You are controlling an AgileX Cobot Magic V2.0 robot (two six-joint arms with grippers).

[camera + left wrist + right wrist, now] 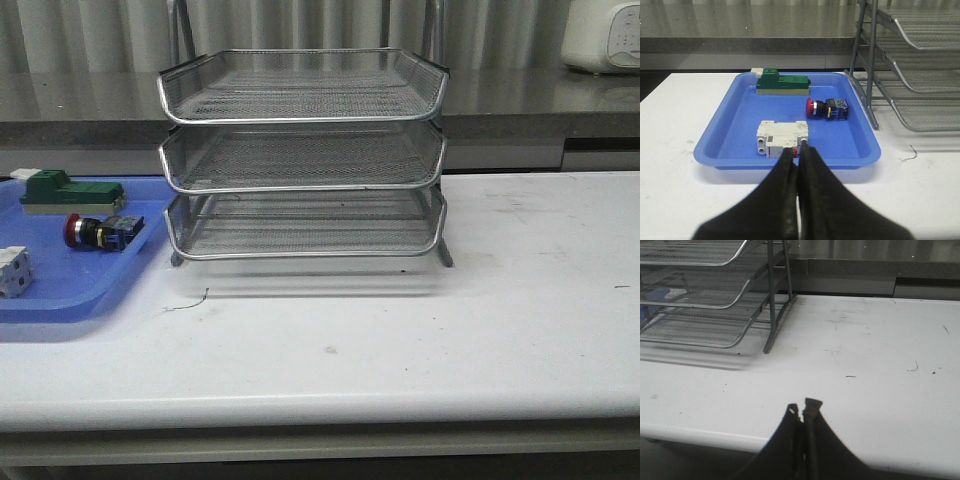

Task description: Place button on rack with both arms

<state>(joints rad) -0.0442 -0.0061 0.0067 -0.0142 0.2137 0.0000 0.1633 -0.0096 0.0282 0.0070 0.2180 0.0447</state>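
The button [103, 232], with red cap, black body and blue-yellow end, lies on its side in the blue tray [60, 295]; it also shows in the left wrist view [828, 108]. The three-tier wire-mesh rack [304, 160] stands at the table's middle back, its tiers bare; it shows in the left wrist view [912, 65] and the right wrist view [705, 295]. My left gripper [799, 151] is shut and empty, near the tray's front rim, short of the button. My right gripper [802, 410] is shut and empty over the table's front edge, right of the rack. Neither arm shows in the front view.
In the blue tray [730, 115] also lie a green-and-white block [782, 83] and a white cube-shaped part [782, 138], which sits just beyond my left fingertips. A white appliance [603, 35] stands on the back counter at far right. White table [400, 340] spreads before the rack.
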